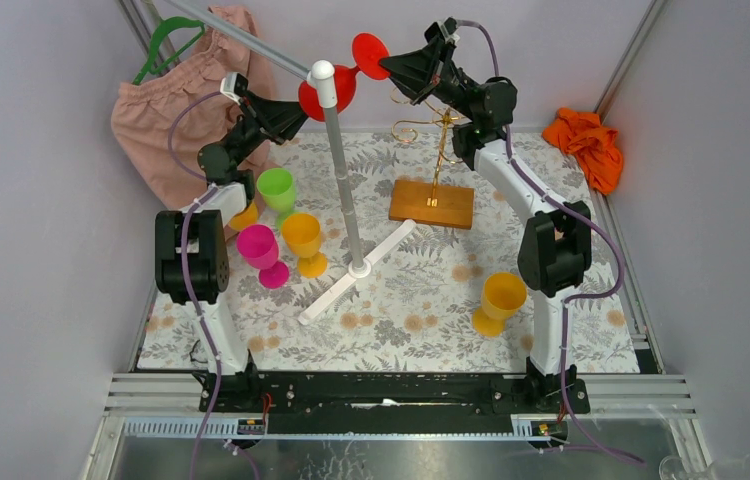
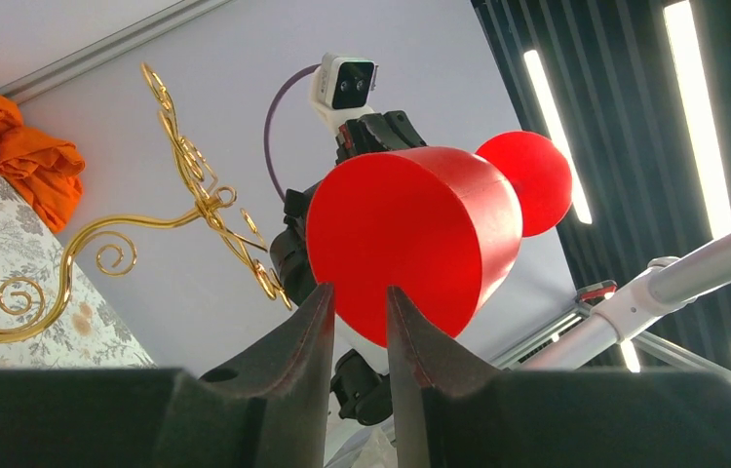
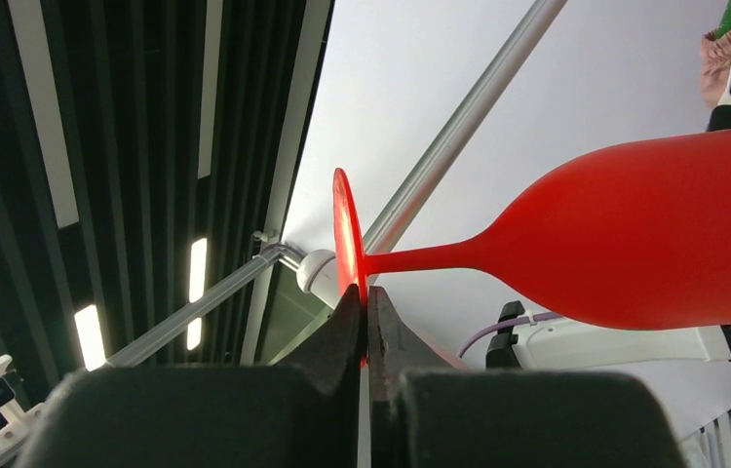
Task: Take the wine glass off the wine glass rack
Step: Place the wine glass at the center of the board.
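Wine glass (image 1: 308, 100) is held sideways in the air above the table's (image 1: 401, 320) far edge, apart from the wine glass rack (image 1: 438, 150). Its foot is pinched by the right gripper (image 3: 366, 302). The left gripper's (image 2: 359, 302) fingers are parted at the bowl's rim, and any grip there cannot be told.

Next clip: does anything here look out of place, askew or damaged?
The red wine glass lies sideways in mid-air, off the gold rack. The right gripper pinches its foot edge-on, and the left gripper's fingers are parted at its bowl rim. Nothing looks spilled or broken.
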Motion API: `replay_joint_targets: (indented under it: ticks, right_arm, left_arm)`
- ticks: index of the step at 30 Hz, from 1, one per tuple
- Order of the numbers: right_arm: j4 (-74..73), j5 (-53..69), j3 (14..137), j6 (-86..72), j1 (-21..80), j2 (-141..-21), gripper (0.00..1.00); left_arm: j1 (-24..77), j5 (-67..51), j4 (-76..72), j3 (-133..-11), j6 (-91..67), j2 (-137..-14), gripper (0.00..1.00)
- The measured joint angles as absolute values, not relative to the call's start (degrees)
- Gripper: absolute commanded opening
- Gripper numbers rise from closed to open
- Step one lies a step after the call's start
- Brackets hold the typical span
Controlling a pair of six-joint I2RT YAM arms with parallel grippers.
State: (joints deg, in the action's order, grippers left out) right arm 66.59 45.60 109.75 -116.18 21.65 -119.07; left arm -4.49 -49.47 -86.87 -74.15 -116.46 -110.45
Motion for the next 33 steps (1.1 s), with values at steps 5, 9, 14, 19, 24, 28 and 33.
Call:
replay_joint_targets:
  ticks: [5,9,14,19,24,28,33]
  right_arm:
    - [68.05,44.97,110.43,-117.01,21.65,-119.42,0.00]
    - [67.99,44.51,112.38,-117.01,21.65,-120.64,0.00]
    - [66.85,44.51,112.66,-116.33,21.65,-120.77,0.00]
    - [66.04,44.47,112.66,-115.74,21.65,-120.88,0.00]
    - [65.34,44.45,112.81,-115.50,21.65,-121.03,0.00]
    - [64.95,44.42,113.27,-115.15,21.65,-121.32,0.00]
    - [64.95,44.42,113.30,-114.96,21.65,-121.45,0.00]
  left_arm:
    - [-4.51,-49.50,-86.89,-74.15,-116.46,-110.52,0.32]
    - [-4.51,-49.50,-86.94,-74.04,-116.44,-110.85,0.31]
    - [-4.51,-49.52,-86.91,-73.45,-116.44,-110.89,0.31]
    - [-4.54,-49.54,-86.98,-73.45,-116.44,-110.89,0.31]
    - [-4.56,-49.56,-87.02,-72.99,-116.44,-110.83,0.31]
    - [-4.60,-49.74,-86.96,-71.79,-116.44,-110.37,0.31]
    - [-4.67,-49.91,-87.00,-71.46,-116.44,-109.21,0.31]
